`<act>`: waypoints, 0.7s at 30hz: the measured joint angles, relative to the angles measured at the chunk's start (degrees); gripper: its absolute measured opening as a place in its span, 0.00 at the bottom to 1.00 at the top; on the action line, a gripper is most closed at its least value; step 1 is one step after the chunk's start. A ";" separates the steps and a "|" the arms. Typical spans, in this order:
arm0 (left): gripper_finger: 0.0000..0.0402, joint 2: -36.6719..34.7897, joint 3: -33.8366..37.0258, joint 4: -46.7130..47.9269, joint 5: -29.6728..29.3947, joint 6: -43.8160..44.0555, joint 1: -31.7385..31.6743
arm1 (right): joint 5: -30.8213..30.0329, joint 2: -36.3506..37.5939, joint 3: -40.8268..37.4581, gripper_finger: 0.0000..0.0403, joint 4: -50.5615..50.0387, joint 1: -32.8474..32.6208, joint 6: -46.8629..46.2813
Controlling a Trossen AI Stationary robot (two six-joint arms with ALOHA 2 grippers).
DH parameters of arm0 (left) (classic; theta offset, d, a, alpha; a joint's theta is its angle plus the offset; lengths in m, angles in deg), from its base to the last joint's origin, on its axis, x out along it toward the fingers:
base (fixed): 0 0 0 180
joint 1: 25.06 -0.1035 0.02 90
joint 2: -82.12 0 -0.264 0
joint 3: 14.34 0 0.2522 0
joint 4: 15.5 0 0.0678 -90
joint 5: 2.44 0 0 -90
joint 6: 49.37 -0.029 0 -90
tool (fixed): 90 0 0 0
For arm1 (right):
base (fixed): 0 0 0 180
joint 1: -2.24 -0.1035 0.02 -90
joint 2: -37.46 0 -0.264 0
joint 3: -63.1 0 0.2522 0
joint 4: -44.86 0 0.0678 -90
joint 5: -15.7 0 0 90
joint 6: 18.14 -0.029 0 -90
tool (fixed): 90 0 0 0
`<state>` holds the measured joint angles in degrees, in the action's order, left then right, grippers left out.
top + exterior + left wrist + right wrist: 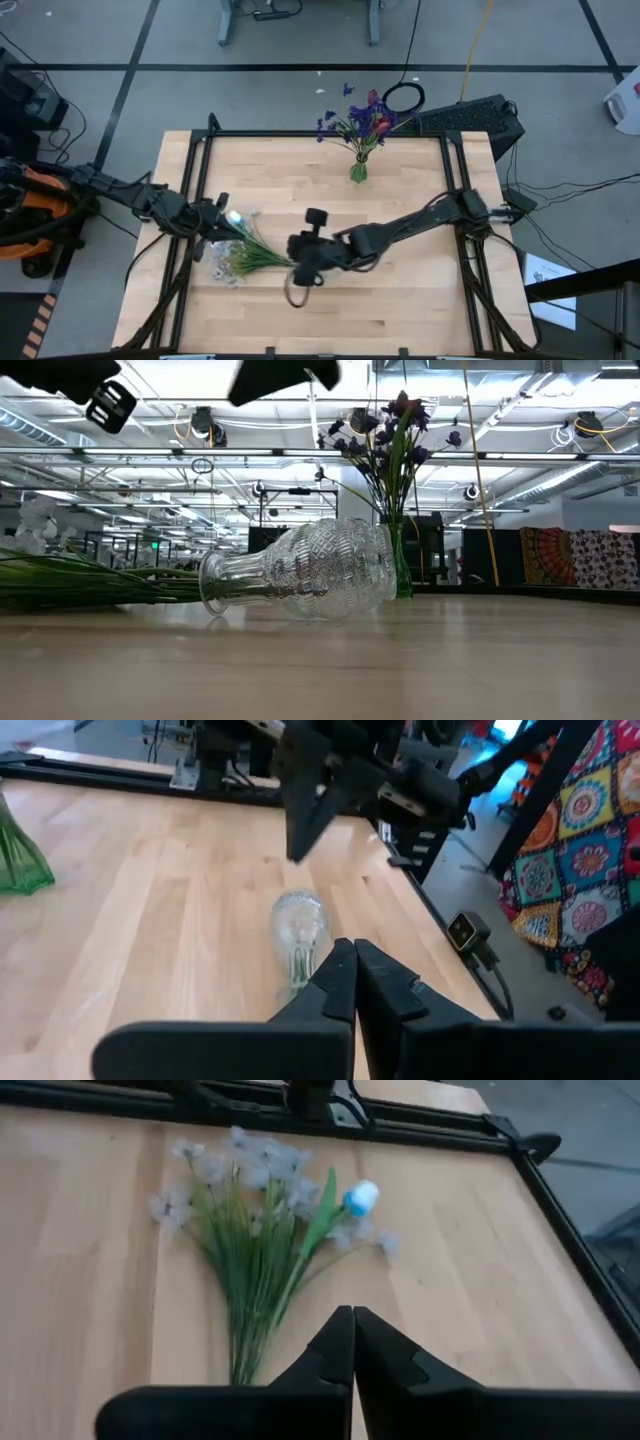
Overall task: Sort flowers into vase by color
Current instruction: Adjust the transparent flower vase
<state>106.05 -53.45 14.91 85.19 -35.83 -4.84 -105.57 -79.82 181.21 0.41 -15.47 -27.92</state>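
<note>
In the high view, the left gripper (214,222) is hovering at the left of centre of the table (400,300) with its fingers pressed together on nothing, just above the white blossoms (228,262) of a bunch of flowers lying flat on the wood. The bunch's green stems (268,257) are running rightward toward the right gripper (303,262), which is sitting near the middle of the frame, likewise closed and holding nothing. A clear glass vase (300,570) is lying on its side at the centre of the low view, its mouth pointing left toward the stems; in the high view it is showing only faintly just below the right gripper. At the upper centre of the high view, near the table's far edge, a green vase (358,171) is standing upright, holding the purple-blue sprays (345,118) and a dark red bud (381,125).
</note>
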 joint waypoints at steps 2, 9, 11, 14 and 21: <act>0.01 -2.38 1.63 0.13 -0.01 0.45 0.00 | 0.50 -3.48 7.16 0.00 -5.92 0.95 -0.04; 0.01 -9.01 4.17 2.92 0.50 1.15 0.00 | 10.71 -16.04 30.66 0.03 -28.73 3.52 -5.51; 0.01 -9.91 5.05 3.64 0.69 1.17 0.00 | 14.53 -15.38 28.76 0.07 -28.80 3.82 -8.40; 0.01 -10.82 6.08 4.08 1.68 1.18 0.00 | 20.02 -14.59 27.83 0.14 -31.75 3.89 -11.74; 0.01 -11.09 6.34 8.10 3.66 1.18 0.00 | 22.61 -14.91 27.74 0.41 -35.87 2.09 -14.81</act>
<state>94.97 -47.11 23.01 88.85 -34.65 -4.84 -82.95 -94.73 208.95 -35.46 -13.38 -42.73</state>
